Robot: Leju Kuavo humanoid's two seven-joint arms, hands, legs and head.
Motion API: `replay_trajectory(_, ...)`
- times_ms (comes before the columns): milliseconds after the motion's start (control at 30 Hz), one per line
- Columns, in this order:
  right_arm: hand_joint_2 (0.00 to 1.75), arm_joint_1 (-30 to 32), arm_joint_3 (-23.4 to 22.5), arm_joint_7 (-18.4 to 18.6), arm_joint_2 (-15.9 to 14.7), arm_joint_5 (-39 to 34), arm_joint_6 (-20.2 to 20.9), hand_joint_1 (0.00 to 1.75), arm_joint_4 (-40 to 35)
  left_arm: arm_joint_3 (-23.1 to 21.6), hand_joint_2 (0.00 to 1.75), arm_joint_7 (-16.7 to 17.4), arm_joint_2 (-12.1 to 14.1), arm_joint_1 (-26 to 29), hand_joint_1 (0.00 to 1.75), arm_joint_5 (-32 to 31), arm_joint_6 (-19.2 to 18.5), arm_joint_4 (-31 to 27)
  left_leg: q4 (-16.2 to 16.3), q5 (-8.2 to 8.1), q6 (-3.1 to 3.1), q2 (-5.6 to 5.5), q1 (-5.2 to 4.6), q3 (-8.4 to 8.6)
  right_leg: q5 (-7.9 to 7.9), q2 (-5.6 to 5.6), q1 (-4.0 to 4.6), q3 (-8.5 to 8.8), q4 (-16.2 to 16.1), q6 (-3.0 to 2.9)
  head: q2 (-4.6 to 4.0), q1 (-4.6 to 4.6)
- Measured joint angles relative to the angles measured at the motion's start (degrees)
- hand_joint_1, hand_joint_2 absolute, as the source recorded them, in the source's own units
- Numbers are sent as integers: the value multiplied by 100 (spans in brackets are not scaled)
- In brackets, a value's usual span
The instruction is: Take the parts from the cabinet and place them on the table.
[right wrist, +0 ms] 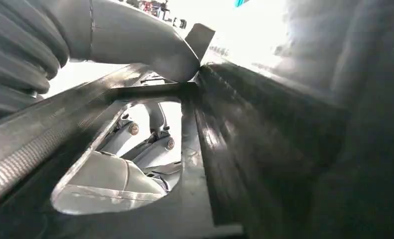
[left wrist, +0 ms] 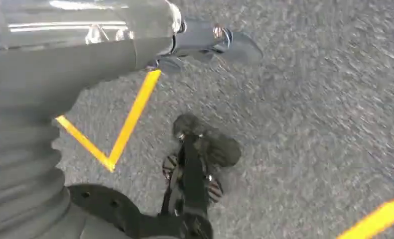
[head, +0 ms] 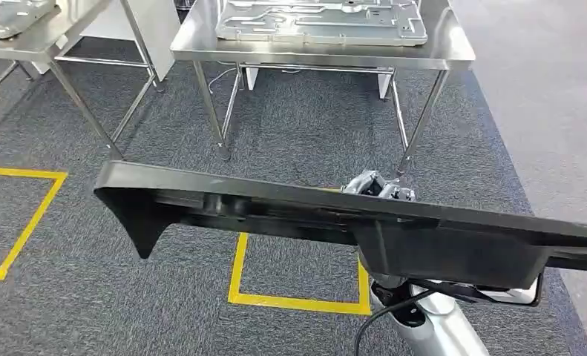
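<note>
A long black plastic part [head: 290, 215] hangs level across the head view, above the carpet. My right hand [head: 378, 186] grips it near its middle, fingers curled over its far edge, the silver arm rising from below. In the right wrist view the thick grey thumb [right wrist: 145, 47] presses on the black part [right wrist: 264, 139] and the fingers [right wrist: 135, 149] show through a cut-out in it. My left hand [left wrist: 195, 37] hangs over the floor, holding nothing, its fingers stretched out. Straight ahead stands a steel table [head: 453, 52] bearing a flat pressed metal panel [head: 320, 21].
A second steel table [head: 45, 37] with another metal panel stands at the far left. Yellow tape squares [head: 297, 300] mark the dark carpet between me and the tables. Lighter floor [head: 550, 111] runs along the right.
</note>
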Motion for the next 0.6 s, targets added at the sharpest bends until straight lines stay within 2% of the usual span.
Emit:
replay_trajectory(33,175,6,0,-9,0,9,-2,175,0,0,175,0,-2,-11,0,-2,-15,0,-48,-6,2,16,-8,13,0,29,-4,-29,8,36,0,0)
replay_trajectory(100,175,16,2,-15,0,26,-22,175,0,0,175,9,2,-4,0,-9,-33,0,-50,-5,50,20,-41,2,8,30,-35,-34,-8,105,2,0)
replay_trajectory(133,175,11,0,-15,0,35,-35,175,-2,0,175,13,2,-7,0,-18,-42,0,-94,22,90,23,-2,16,2,38,-6,-27,-14,143,2,0)
replay_trajectory(167,175,14,2,-15,0,42,-63,175,-9,0,175,13,-2,-13,0,-24,-61,0,-140,56,112,53,31,51,-40,-13,-31,-26,42,164,2,0)
replay_trajectory(200,175,-8,0,-15,0,48,-77,175,-11,0,175,13,-2,-15,0,-31,-63,0,-154,55,124,53,28,63,-158,-104,-19,-97,204,203,0,2)
replay_trajectory(233,175,-23,0,-15,0,59,-79,175,-11,0,175,13,-2,-10,0,-39,-63,0,-153,49,160,66,26,64,-391,-158,-47,-305,609,239,0,0)
replay_trajectory(300,175,5,0,-15,0,83,-90,175,-11,0,175,13,-2,-8,0,-55,-74,0,-149,35,167,89,23,65,-752,-187,-81,-789,1535,297,2,0)
replay_trajectory(333,175,9,0,-13,0,85,-92,175,-11,0,175,13,-2,-6,0,-55,-74,0,-147,26,162,97,24,69,-759,-190,-100,-929,1765,315,0,0)
replay_trajectory(367,175,9,0,-13,0,92,-92,175,-11,0,175,15,-2,-4,0,-55,-76,0,-146,15,151,104,27,82,-637,-196,-117,-929,1705,330,0,2)
replay_trajectory(400,175,9,0,-13,0,92,-92,175,-11,0,175,15,-2,-4,0,-55,-76,0,-143,-4,139,106,30,102,-417,-207,-134,-798,1409,340,2,0)
replay_trajectory(467,175,9,0,-13,0,94,-92,175,-15,-2,175,15,-4,-8,0,-57,-79,0,-119,-62,87,108,39,163,119,-270,-154,-301,386,340,0,2)
replay_trajectory(500,175,9,-2,-15,0,94,-92,175,-15,-2,175,15,-2,-8,0,-59,-79,0,-108,-90,51,108,27,170,82,-332,-139,-158,116,317,0,2)
replay_trajectory(533,175,9,-2,-15,0,96,-92,175,-18,-2,175,15,-2,-11,0,-59,-79,0,-75,-119,6,108,0,154,68,-302,-93,-161,58,240,2,0)
replay_trajectory(600,175,28,-11,-31,-2,94,-87,175,-17,-2,175,11,0,-5,0,-57,-76,0,-106,-129,-56,138,4,171,43,-271,-85,-177,74,165,0,0)
